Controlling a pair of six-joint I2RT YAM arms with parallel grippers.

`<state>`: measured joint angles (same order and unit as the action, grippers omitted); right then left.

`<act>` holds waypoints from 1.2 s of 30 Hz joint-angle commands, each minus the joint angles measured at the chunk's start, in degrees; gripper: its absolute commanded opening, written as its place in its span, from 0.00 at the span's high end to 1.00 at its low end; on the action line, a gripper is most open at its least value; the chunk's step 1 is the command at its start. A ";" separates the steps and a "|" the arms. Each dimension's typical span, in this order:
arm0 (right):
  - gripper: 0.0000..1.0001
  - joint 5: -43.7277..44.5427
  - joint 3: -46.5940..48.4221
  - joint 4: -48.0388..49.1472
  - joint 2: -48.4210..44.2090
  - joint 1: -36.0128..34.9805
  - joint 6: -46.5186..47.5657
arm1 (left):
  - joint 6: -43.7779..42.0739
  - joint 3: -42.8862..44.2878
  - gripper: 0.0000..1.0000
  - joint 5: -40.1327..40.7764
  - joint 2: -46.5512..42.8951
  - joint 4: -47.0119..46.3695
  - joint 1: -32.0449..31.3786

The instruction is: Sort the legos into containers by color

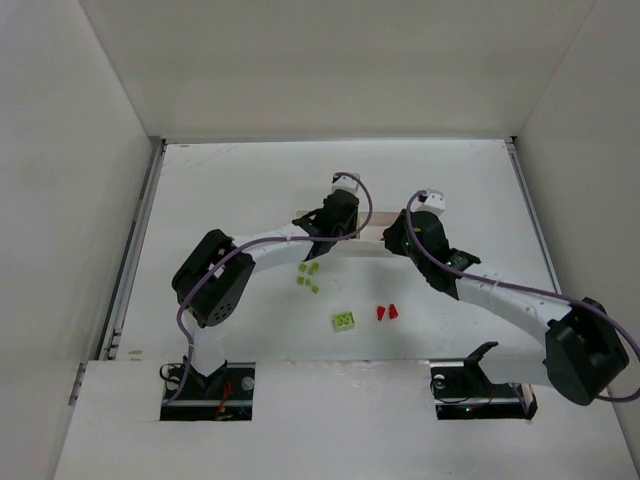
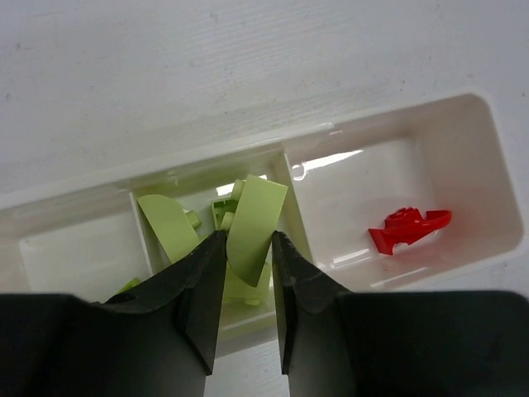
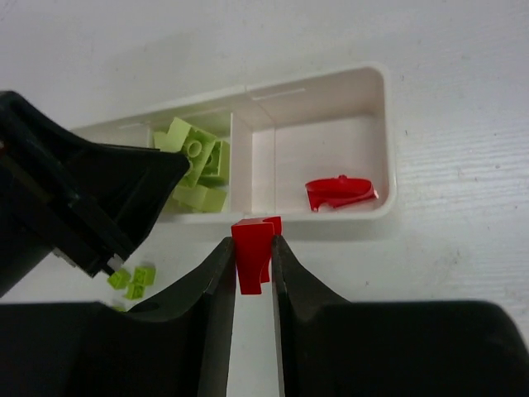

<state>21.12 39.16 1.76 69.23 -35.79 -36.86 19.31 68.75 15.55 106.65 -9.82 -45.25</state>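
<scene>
My left gripper point(image 2: 246, 241) is opening around a flat lime-green piece point(image 2: 254, 211) over the middle compartment point(image 2: 198, 171) of the tray point(image 2: 483, 103). Other green legos point(image 3: 198, 161) already lie there, so I judge this the right place to drop it. My right gripper point(image 3: 252, 242) grasps a red piece point(image 3: 248, 231) just short of the tray's near rim, in line with the end compartment point(image 3: 331, 149), where one red lego point(image 3: 339, 192) rests. I would carry it over the rim before letting go.

A few small green bricks point(image 1: 309, 276), one larger green brick point(image 1: 344, 321) and a red pair point(image 1: 388, 313) lie loose on the bench point(image 1: 230, 180) between my arms.

The bench is white with a faint grain. Plain white walls point(image 1: 70, 150) close it in on three sides.
</scene>
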 commanded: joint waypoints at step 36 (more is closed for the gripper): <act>0.51 0.67 10.33 5.71 13.75 0.69 7.07 | 12.16 -37.63 0.57 13.81 -34.24 4.22 -4.97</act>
<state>20.21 50.92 4.80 86.91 -32.82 -30.17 29.56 32.03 28.14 71.42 -2.79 -50.52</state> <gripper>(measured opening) 0.495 0.435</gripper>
